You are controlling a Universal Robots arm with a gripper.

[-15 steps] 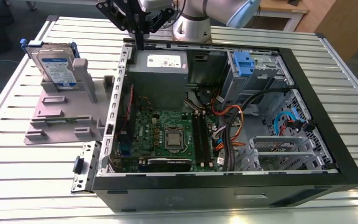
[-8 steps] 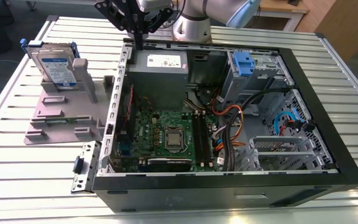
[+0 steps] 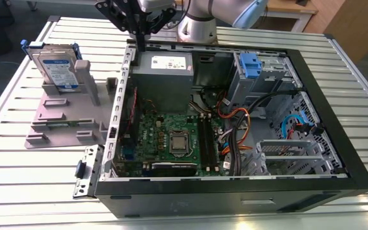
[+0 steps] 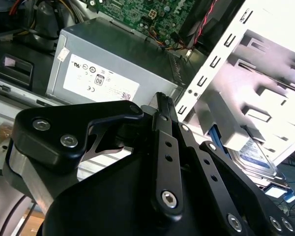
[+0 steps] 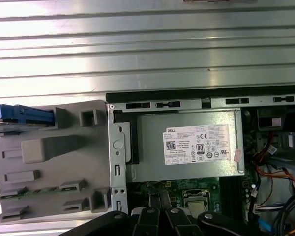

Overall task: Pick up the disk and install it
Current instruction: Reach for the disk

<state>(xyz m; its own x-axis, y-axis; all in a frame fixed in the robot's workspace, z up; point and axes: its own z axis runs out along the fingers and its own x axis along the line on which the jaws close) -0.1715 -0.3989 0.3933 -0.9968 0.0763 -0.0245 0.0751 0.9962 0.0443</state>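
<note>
Pressed together and empty, the end effector (image 3: 140, 46) hangs above the computer case (image 3: 341, 125) rim; the disk (image 3: 57, 71) stands upright in its grey stand (image 3: 63, 120), toward the exterior view's left.

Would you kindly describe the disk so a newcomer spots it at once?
On the exterior view's left of the open computer case sits a grey stand. The disk stands on edge at its far end: silver, white-and-blue label, blue frame, amid grey posts.

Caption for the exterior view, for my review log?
The gripper hangs over the open computer case's edge; the disk stands in the grey stand at the exterior view's left.
</note>
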